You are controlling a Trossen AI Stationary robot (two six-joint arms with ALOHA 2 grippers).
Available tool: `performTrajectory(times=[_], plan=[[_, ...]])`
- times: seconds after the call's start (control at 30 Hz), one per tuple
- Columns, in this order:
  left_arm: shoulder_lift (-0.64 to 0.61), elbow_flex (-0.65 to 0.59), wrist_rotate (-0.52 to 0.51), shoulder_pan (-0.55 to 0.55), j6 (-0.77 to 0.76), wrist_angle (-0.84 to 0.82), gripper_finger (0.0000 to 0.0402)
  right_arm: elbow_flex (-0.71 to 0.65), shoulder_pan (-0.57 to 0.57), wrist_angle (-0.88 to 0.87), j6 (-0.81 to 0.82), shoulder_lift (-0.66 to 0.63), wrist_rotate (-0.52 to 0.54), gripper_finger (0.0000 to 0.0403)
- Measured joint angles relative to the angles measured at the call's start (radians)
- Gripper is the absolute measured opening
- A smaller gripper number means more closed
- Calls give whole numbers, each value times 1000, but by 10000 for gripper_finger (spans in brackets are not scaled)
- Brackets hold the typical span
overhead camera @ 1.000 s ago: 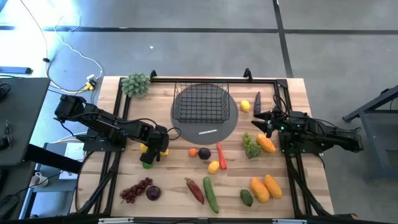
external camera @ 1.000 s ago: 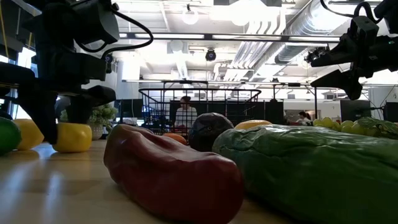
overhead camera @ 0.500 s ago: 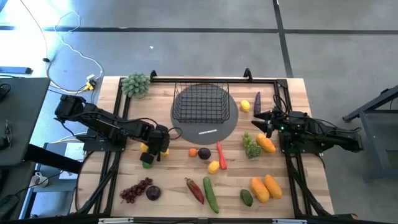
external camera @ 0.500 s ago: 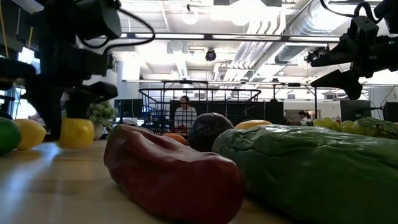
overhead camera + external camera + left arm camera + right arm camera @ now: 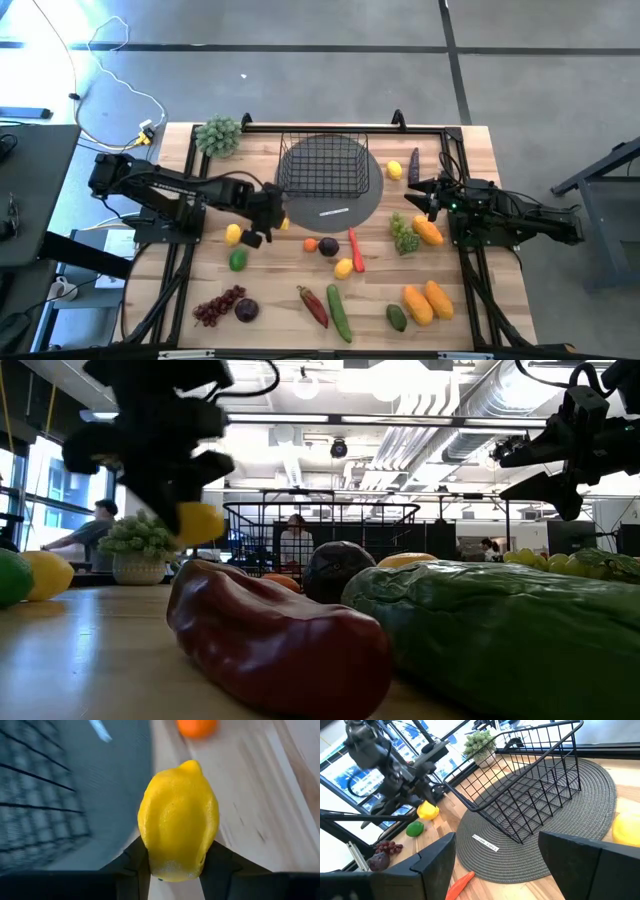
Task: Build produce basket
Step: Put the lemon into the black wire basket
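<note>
lifted off the table, lemon (image 5: 178, 820) sits clamped in left gripper (image 5: 270, 218).

bright overhead lighting, motion-blurred wrist view

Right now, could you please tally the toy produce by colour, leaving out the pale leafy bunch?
Yellow pieces: 4, counting the lemon in the left gripper
Orange pieces: 4
Red pieces: 2
Green pieces: 4
Purple pieces: 4
Total: 18
</note>
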Motion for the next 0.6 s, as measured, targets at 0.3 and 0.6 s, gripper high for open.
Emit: performTrajectory(times=[0.3,0.6], plan=[[0,176,0,98,-20,-4,110,0,0,0,0,0,0,264],[0,324,-6,183,-54,-18,110,0,0,0,0,0,0,264]])
